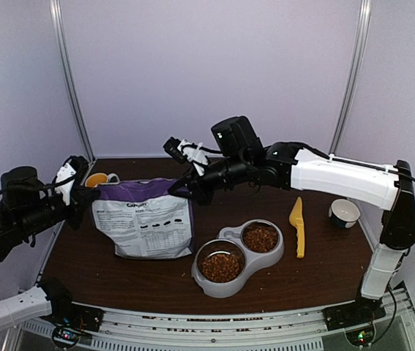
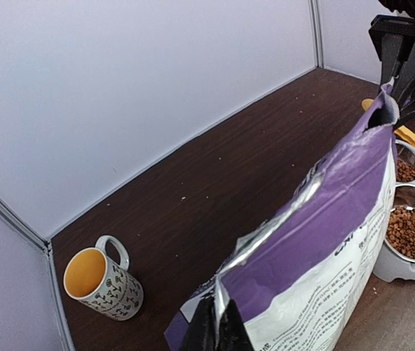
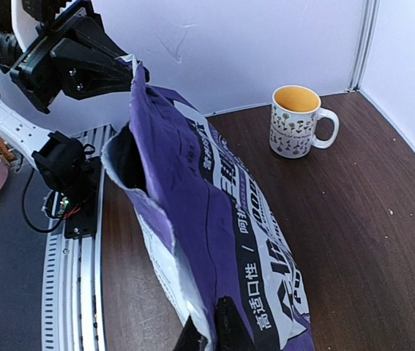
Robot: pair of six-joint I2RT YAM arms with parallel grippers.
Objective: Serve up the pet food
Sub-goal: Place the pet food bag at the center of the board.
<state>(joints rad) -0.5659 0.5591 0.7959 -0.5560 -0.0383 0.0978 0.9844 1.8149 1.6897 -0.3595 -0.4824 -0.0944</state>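
The purple-and-white food bag stands on the table, held by its two top corners. My left gripper is shut on its left corner. My right gripper is shut on its right corner. The bag's mouth gapes a little in the right wrist view. Reddish-brown kibble fills both cups of the grey double bowl; it also shows in the left wrist view. No kibble shows inside the bag.
A yellow scoop lies right of the bowl. A white cup stands at the far right. A patterned mug with a yellow inside stands behind the bag, also in the left wrist view and the right wrist view.
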